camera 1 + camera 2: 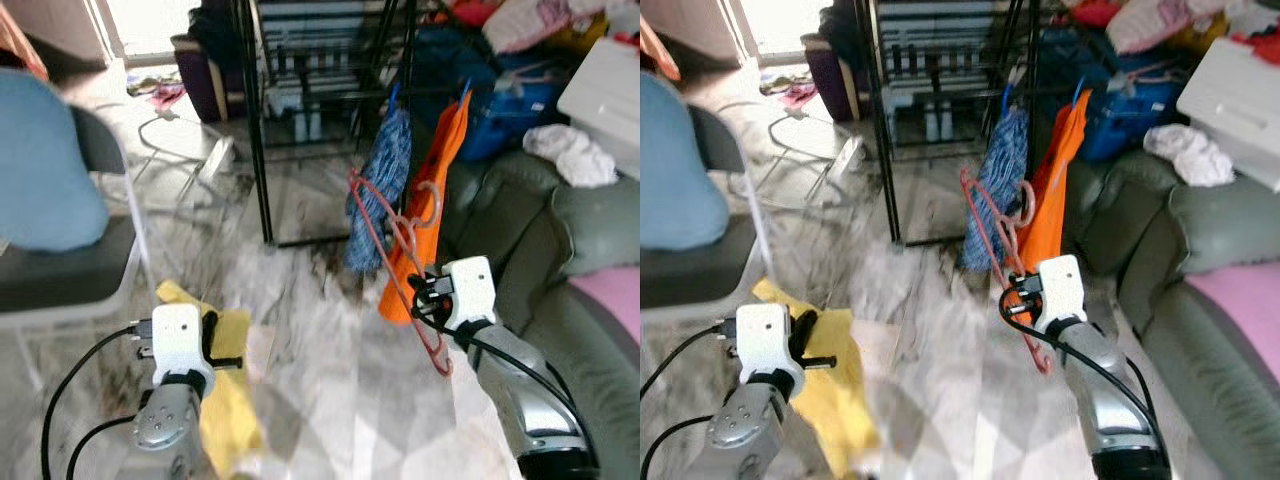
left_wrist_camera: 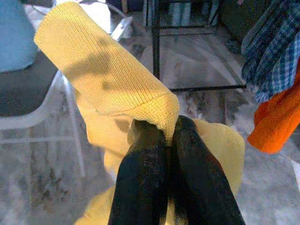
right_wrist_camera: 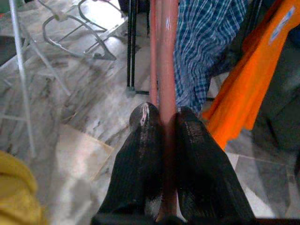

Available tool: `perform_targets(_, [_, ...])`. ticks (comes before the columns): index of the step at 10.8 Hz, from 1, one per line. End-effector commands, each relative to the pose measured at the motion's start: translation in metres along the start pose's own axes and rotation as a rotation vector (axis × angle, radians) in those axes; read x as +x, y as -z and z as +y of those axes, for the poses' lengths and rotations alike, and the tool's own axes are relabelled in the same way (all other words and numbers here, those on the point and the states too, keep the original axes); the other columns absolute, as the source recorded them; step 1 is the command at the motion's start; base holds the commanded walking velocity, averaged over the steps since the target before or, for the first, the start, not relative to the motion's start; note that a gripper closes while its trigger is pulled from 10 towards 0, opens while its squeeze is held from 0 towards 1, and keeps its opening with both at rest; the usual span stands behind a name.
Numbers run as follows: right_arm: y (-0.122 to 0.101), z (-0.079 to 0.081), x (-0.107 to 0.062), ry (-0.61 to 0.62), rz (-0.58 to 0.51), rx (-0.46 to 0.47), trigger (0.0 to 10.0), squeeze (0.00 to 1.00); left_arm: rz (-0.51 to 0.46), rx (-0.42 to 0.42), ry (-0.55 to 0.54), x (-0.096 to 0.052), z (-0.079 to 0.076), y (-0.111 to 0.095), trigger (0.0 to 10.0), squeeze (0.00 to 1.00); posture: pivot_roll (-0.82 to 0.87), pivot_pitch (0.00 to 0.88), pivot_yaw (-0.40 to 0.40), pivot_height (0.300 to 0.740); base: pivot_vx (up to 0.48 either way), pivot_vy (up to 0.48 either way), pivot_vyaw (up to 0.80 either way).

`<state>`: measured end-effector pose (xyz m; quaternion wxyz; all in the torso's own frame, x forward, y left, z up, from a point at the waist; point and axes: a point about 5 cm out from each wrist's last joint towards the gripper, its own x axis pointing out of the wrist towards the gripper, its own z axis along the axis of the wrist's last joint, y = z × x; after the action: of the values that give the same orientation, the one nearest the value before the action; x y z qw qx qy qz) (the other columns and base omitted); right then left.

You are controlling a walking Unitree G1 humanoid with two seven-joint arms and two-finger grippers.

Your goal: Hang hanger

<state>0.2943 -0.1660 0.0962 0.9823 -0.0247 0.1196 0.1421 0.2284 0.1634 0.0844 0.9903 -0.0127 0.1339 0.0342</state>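
Observation:
My right gripper (image 3: 161, 115) is shut on a pink plastic hanger (image 1: 395, 240), held up at mid-height in front of the black metal rack (image 1: 262, 130). The hanger's hook end (image 1: 428, 205) lies near the hanging clothes. A blue plaid garment (image 1: 385, 185) and an orange garment (image 1: 430, 210) hang from the rack's right side. A yellow knit garment (image 2: 108, 79) is pinched in my shut left gripper (image 2: 166, 131) and droops low on the left, above the marble floor (image 1: 330, 340).
A chair with a blue cushion (image 1: 45, 170) stands at the left. A dark green sofa (image 1: 560, 250) with a white cloth (image 1: 572, 155) lies along the right. A pile of clothes and a white box (image 1: 610, 85) sit behind it. A folded metal frame (image 1: 190, 160) lies on the floor.

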Motion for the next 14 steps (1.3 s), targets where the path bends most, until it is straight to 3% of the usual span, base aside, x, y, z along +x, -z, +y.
perform_targets(1, [-0.005, 0.0, 0.0, 0.008, -0.016, -0.005, 10.0, 0.0, -0.034, -0.002, 0.006, -0.001, 0.0, -0.009, 10.0, 0.0, -0.03, 0.033, 0.002, 0.74, -0.36, 0.0, 0.0])
perform_targets(6, [-0.004, 0.007, 0.006, -0.006, 0.001, 0.032, 10.0, 0.0, -0.011, 0.001, 0.028, -0.002, -0.003, -0.008, 10.0, 0.0, -0.02, 0.037, -0.001, 0.74, -0.373, 0.0, 0.0])
perform_targets(11, [-0.001, 0.011, 0.007, 0.023, 0.001, -0.066, 10.0, 0.0, -0.006, 0.021, 0.071, -0.001, -0.008, -0.008, 10.0, 0.0, -0.02, 0.041, 0.006, 0.74, -0.387, 0.0, 0.0])
perform_targets(13, [-0.001, 0.013, 0.009, 0.015, -0.005, -0.044, 10.0, 0.0, -0.042, 0.007, 0.115, 0.0, -0.012, -0.013, 10.0, 0.0, -0.02, 0.041, 0.006, 0.74, 0.0, 0.0, 0.0])
perform_targets(14, [-0.002, 0.012, 0.01, 0.044, -0.03, -0.078, 10.0, 0.0, -0.058, 0.004, 0.141, 0.002, -0.014, -0.017, 10.0, 0.0, -0.02, 0.042, 0.007, 0.74, 0.0, 0.0, 0.0])
